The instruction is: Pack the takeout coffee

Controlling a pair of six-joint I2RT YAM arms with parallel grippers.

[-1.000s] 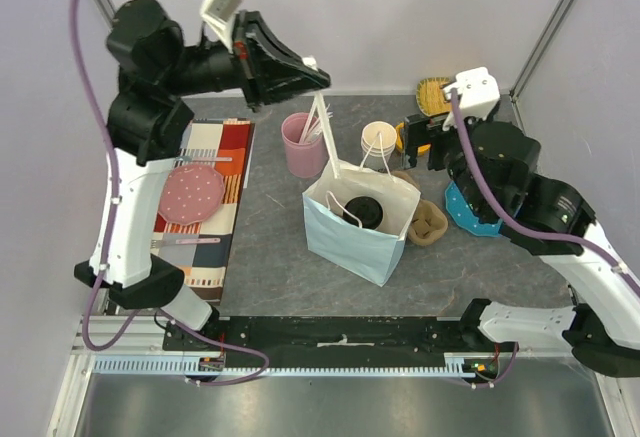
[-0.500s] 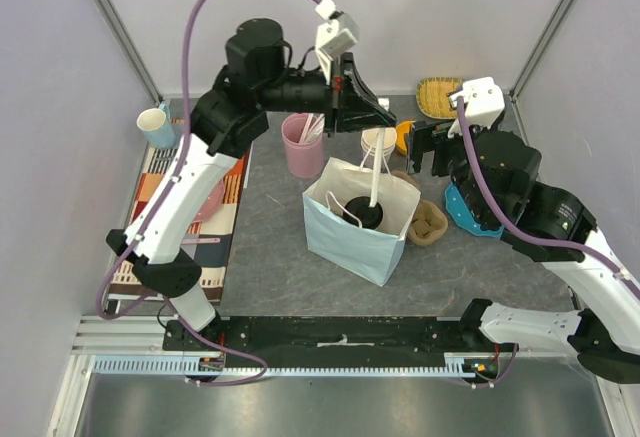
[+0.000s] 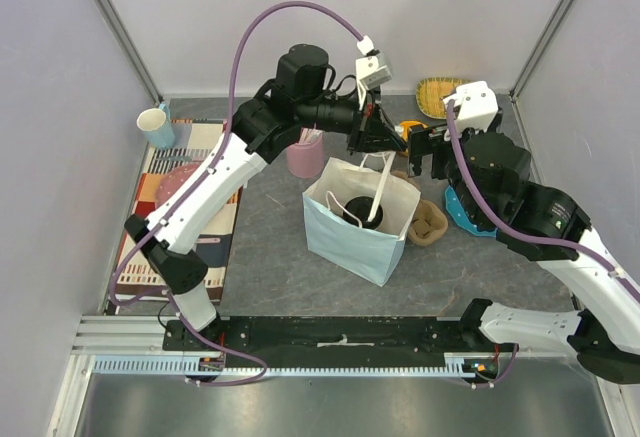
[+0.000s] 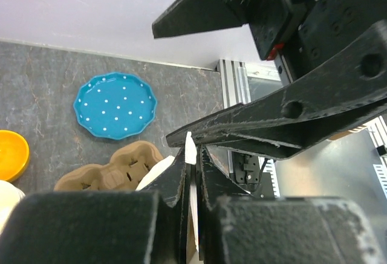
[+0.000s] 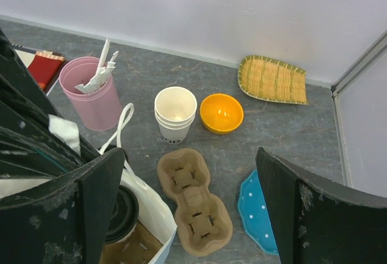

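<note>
takeout coffee (image 3: 362, 212) inside pale blue bag (image 3: 345, 242) at frame centre, left end effector (image 3: 384, 145) clenched on white stick (image 3: 378, 187), right end effector (image 3: 427, 151) released just right of it

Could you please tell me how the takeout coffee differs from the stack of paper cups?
The takeout coffee wears a black lid; the stack of paper cups is open-topped. The coffee is one cup inside the pale blue bag; the stack stands on the table. Both stand upright.
</note>
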